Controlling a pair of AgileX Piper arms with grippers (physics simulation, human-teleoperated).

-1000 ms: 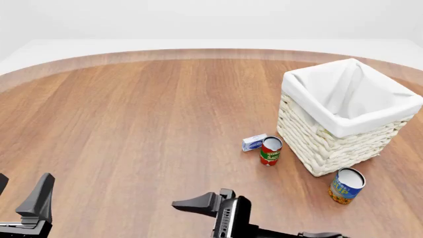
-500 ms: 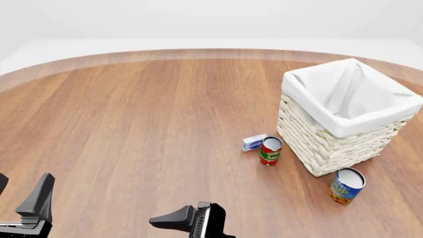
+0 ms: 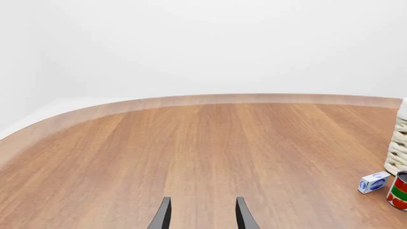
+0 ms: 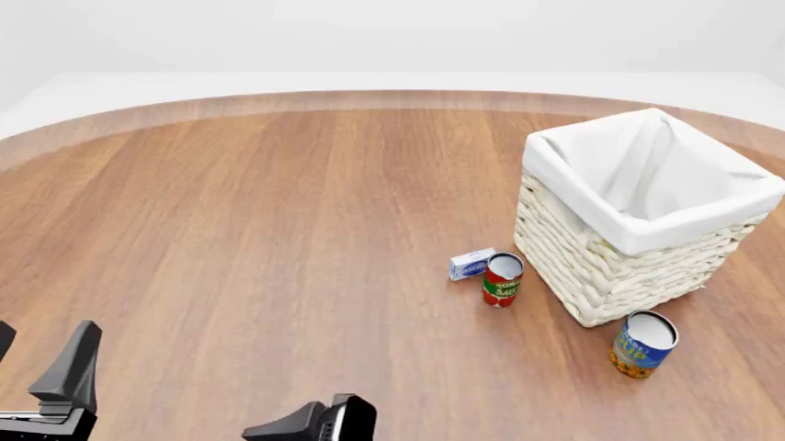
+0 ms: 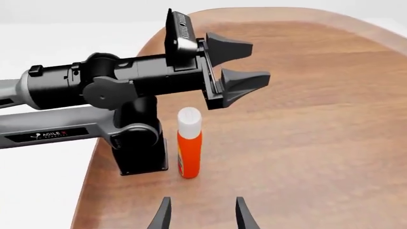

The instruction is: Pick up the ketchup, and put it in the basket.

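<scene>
The ketchup (image 5: pixel 189 143), a red-orange bottle with a tall white cap, stands upright on the table right by the left arm's base; only the right wrist view shows it. My right gripper (image 5: pixel 200 217) is open, pointing at the bottle from a short way off, with nothing between its fingers. In the front view it sits low at the bottom edge (image 4: pixel 307 424). My left gripper (image 5: pixel 258 61) is open and empty, held above the table, and shows at the front view's bottom left (image 4: pixel 37 356). The basket (image 4: pixel 613 266), cream wicker with white lining, stands at the far right.
A red-and-green tomato can (image 4: pixel 502 278) and a small blue-and-white box (image 4: pixel 472 264) sit just left of the basket. A blue-and-yellow can (image 4: pixel 642 344) stands in front of it. The left arm's black body (image 5: pixel 121 81) stretches above the ketchup. The table edge runs just past the left arm's base.
My right gripper has swung leftward along the front view's bottom edge and sunk lower in the frame. The left gripper and the objects have not moved.
</scene>
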